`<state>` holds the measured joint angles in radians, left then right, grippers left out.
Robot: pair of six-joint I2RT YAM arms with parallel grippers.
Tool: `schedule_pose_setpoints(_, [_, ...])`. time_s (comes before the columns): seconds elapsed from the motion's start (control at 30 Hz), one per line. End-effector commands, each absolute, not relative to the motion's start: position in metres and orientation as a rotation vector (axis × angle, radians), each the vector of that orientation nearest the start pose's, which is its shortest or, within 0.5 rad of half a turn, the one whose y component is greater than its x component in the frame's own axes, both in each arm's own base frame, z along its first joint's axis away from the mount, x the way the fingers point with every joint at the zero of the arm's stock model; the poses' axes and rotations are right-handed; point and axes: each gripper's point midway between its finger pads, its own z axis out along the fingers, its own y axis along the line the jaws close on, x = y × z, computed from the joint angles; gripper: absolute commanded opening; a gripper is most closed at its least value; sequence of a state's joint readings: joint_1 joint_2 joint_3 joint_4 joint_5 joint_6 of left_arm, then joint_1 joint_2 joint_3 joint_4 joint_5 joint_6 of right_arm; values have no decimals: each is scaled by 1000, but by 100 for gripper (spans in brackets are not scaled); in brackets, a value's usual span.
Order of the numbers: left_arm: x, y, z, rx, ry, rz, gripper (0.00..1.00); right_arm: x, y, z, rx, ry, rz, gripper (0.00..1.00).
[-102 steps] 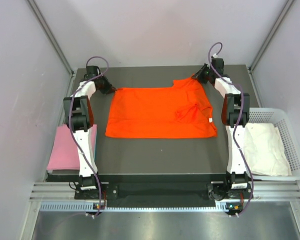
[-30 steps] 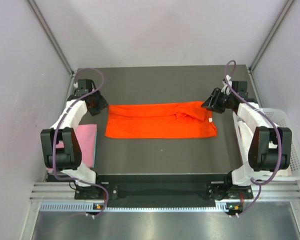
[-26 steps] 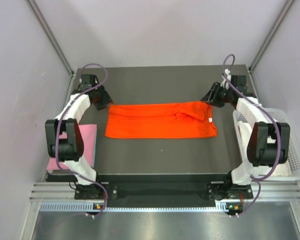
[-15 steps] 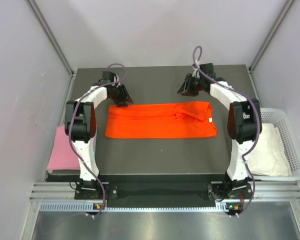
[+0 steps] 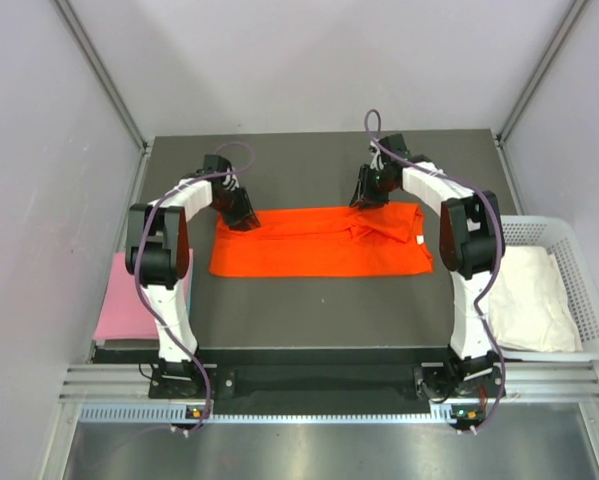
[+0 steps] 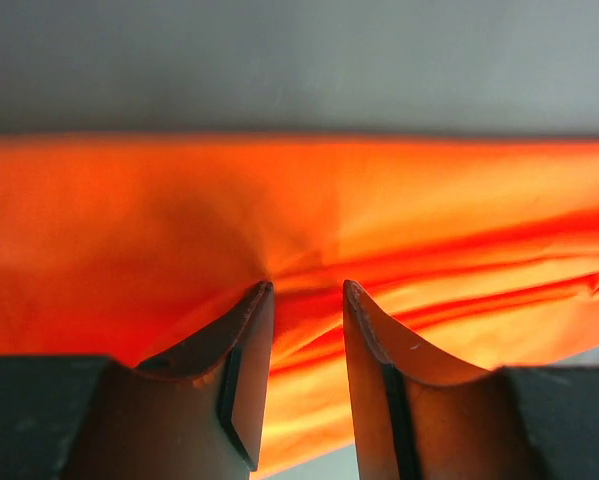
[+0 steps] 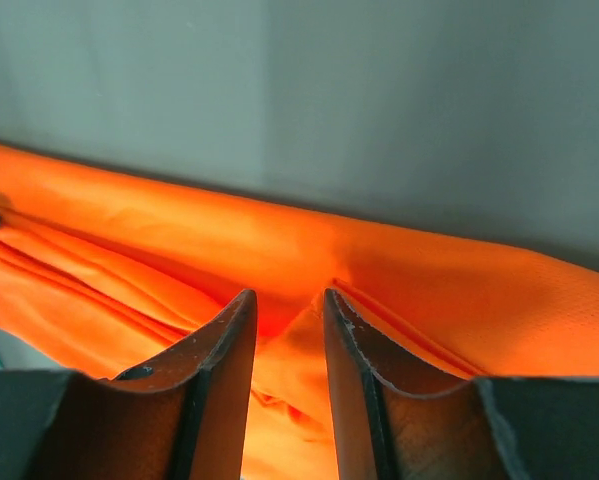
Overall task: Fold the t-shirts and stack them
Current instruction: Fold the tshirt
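The orange-red t-shirt (image 5: pixel 319 245) lies folded into a long band across the dark table (image 5: pixel 319 310), its white neck label (image 5: pixel 420 240) at the right end. My left gripper (image 5: pixel 244 215) presses on the band's far left corner. My right gripper (image 5: pixel 367 195) presses on the far edge right of centre. In the left wrist view the narrow jaws (image 6: pixel 304 287) hold puckered orange fabric (image 6: pixel 429 200). A ridge of the same cloth (image 7: pixel 179 230) stands between the right jaws (image 7: pixel 287 295). The pale pink t-shirt (image 5: pixel 114 300) lies folded on the table's near left corner. The white t-shirt (image 5: pixel 534 295) sits in a basket.
A white plastic basket (image 5: pixel 594 310) stands on the table's near right corner. Bare dark tabletop (image 6: pixel 299 60) stretches beyond the shirt's far edge to the back wall. Metal frame posts rise at both rear corners.
The shirt's far part was folded toward me, making a narrow band. Both arms then swung in from the shirt's ends to its far edge, and their jaws narrowed onto the fabric.
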<state>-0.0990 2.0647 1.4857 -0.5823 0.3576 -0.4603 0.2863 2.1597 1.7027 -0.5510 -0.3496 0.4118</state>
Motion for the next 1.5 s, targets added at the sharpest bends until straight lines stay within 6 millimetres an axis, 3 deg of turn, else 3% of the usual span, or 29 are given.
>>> schedule_pose_setpoints(0.0, [407, -114, 49, -358, 2771, -598, 39, 451, 211, 70, -30, 2652, 663, 34])
schedule_pose_setpoints(0.2, [393, -111, 53, -358, 2764, -586, 39, 422, 211, 73, -36, 2707, 668, 32])
schedule_pose_setpoints(0.3, [392, -109, 55, -352, 2761, -568, 39, 400, 213, 101, -70, 2673, 661, 32])
schedule_pose_setpoints(0.4, [394, -105, 60, -344, 2750, -539, 39, 376, 217, 114, -109, 2660, 671, 32])
schedule_pose_setpoints(0.5, [398, -101, 67, -338, 2735, -514, 40, 366, 226, 114, -121, 2650, 702, 33])
schedule_pose_setpoints(0.63, [401, -97, 68, -345, 2731, -487, 41, 387, 243, 103, -94, 2649, 747, 33])
schedule_pose_setpoints(0.67, [401, -94, 64, -364, 2740, -479, 41, 398, 249, 109, -102, 2627, 753, 33])
schedule_pose_setpoints(0.7, [401, -93, 62, -375, 2743, -474, 41, 402, 253, 92, -101, 2668, 740, 33])
schedule_pose_setpoints(0.8, [403, -87, 60, -403, 2741, -466, 41, 416, 259, 86, -130, 2683, 716, 33])
schedule_pose_setpoints(0.97, [409, -75, 73, -430, 2688, -431, 40, 430, 263, 82, -157, 2683, 699, 33])
schedule_pose_setpoints(1.1, [418, -75, 102, -443, 2570, -496, 40, 418, 261, 69, -160, 2733, 698, 33])
schedule_pose_setpoints(1.2, [424, -80, 111, -455, 2538, -544, 40, 401, 256, 64, -160, 2755, 709, 33])
schedule_pose_setpoints(1.3, [431, -91, 111, -489, 2540, -641, 40, 377, 258, 60, -164, 2778, 754, 33])
schedule_pose_setpoints(1.4, [436, -103, 97, -510, 2556, -742, 41, 357, 258, 60, -163, 2787, 782, 33])
schedule_pose_setpoints(1.47, [433, -102, 74, -531, 2621, -725, 40, 359, 258, 65, -147, 2766, 780, 33])
